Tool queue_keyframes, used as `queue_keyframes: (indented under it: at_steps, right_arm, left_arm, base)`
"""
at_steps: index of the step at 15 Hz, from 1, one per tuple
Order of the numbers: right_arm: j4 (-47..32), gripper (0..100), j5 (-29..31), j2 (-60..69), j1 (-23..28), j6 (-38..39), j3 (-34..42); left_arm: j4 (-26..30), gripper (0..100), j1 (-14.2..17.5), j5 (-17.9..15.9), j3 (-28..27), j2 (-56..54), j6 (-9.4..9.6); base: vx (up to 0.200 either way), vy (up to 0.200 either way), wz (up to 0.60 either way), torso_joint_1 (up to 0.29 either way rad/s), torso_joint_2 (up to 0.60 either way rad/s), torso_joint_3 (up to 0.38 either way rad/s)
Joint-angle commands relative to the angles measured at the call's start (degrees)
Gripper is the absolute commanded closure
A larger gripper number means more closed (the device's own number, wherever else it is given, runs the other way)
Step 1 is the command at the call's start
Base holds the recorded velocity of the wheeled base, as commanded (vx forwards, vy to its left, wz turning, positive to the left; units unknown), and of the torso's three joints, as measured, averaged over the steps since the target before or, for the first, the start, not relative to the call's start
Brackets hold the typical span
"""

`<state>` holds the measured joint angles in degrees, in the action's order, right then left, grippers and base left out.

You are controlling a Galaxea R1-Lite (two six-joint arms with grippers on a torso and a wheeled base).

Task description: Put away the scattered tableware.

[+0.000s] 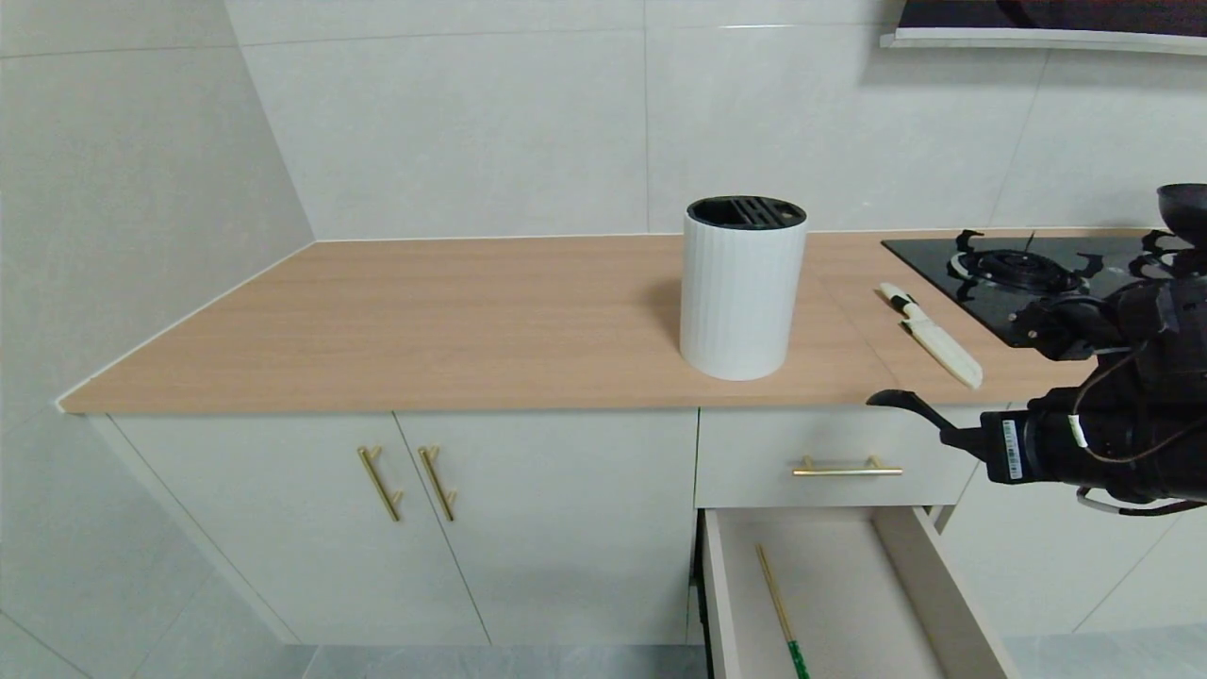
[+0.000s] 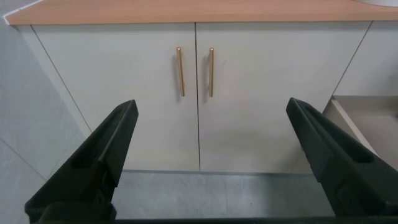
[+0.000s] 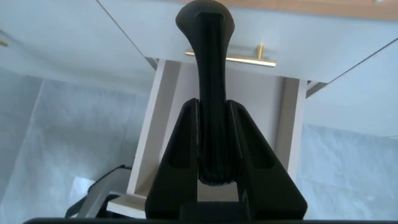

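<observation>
Black handle [image 3: 205,37], pinched in my right gripper [image 3: 211,115], might clip the drawer [image 1: 910,566] wall if lowered crooked; left gripper [image 2: 210,106] gapes wide.

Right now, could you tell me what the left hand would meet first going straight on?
Probably the closed cabinet doors, near the seam below their gold handles; the left hand is open, and depth is unclear.

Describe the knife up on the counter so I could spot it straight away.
Look at the long wooden counter. Near its right end, between the tall white ribbed holder and the black stove, the knife lies flat. Unlike those bulky neighbours, it is slim and cream-coloured, with black on its handle.
</observation>
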<state>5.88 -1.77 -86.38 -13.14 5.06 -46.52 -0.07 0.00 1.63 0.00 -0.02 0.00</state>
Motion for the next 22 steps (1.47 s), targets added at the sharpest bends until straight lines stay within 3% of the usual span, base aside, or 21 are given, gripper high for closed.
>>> queue_keyframes:
  at_steps: [1, 8, 22]
  right_arm:
    - [0.10, 100, 0.01, -1.42, -0.04, 0.04, 0.20]
    - [5.11, 100, 0.01, -2.65, -0.04, -0.05, 2.31]
    - [5.55, 100, 0.10, -5.02, -0.13, -0.84, 2.84]
  left_arm:
    - [-0.01, 0, 0.00, 0.04, 0.00, 0.02, 0.00]
    - [-0.01, 0, 0.00, 0.04, 0.00, 0.02, 0.00]
    - [-0.01, 0, 0.00, 0.04, 0.00, 0.02, 0.00]
  base:
    - [0.000, 0.000, 0.00, 0.000, 0.00, 0.000]
    - [0.000, 0.000, 0.00, -0.013, 0.03, 0.019]
    - [0.000, 0.000, 0.00, -0.170, 0.45, 0.278]
